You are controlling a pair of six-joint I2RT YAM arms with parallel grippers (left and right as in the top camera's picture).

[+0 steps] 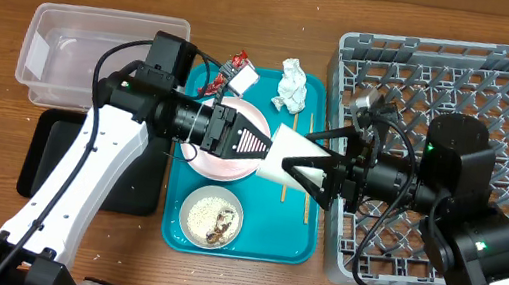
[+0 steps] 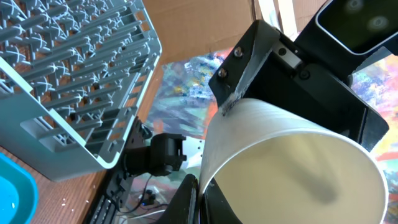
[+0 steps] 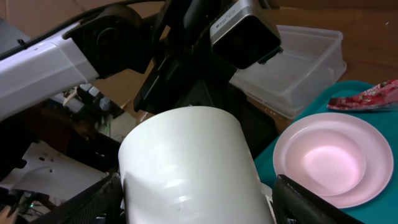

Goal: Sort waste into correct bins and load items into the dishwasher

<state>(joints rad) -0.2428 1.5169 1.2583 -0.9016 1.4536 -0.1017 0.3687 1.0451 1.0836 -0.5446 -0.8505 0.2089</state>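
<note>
While the left gripper pinches its rim, the plain white cup hangs sideways between the right gripper's wide-spread jaws; whether they grip it is unclear.

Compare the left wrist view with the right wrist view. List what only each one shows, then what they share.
Only the left wrist view shows the grey dish rack, and it looks into the open mouth of the white cup. Only the right wrist view shows the pink-rimmed plate, the red wrapper and the clear tub, and it sees the cup's outer wall instead. Both show the cup filling the foreground and a bit of the teal tray.
</note>
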